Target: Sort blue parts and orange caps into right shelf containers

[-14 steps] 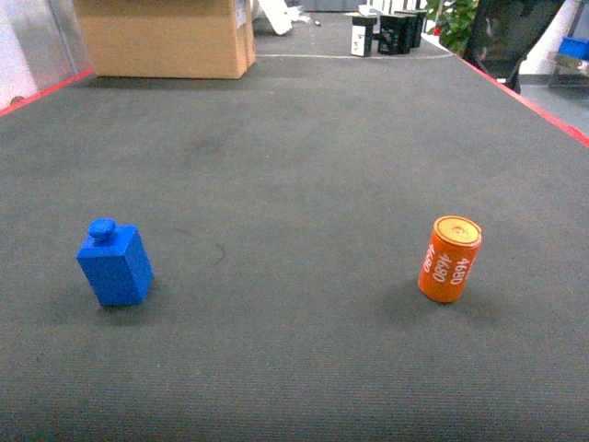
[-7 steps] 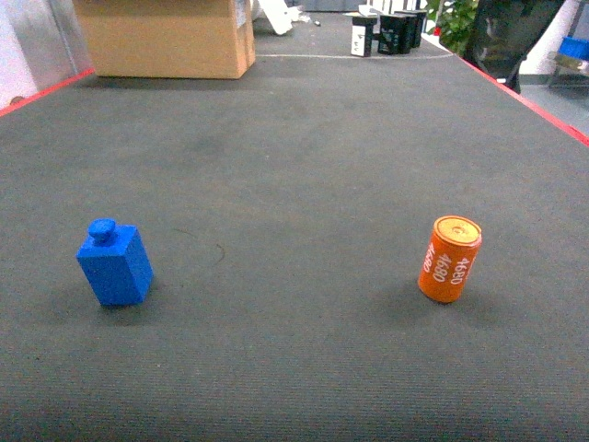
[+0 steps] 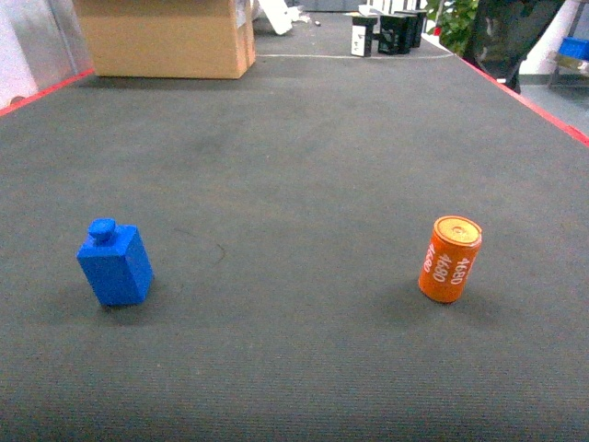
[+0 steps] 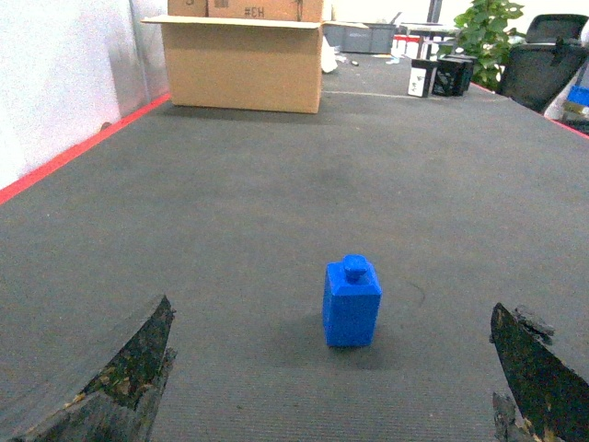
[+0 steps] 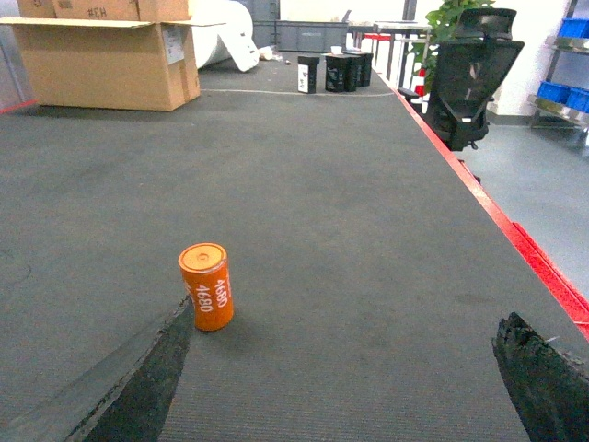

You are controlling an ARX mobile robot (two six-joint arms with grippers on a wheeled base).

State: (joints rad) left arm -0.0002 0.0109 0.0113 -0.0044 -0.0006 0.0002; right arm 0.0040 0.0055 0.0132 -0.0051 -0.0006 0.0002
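Blue part (image 3: pixel 115 264): standing near left. Orange cap (image 3: pixel 450 259): standing near right. Left gripper (image 4: pixel 331 387), right gripper (image 5: pixel 340 387): both gaping wide, holding nothing. You are preparing the first pick; next, close on each piece.

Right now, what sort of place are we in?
Probably a workshop or lab test bench, not a home. A wide dark mat with red edging carries only a blue part and an orange cap; behind them sit a cardboard box, an office chair and blue bins on shelving.
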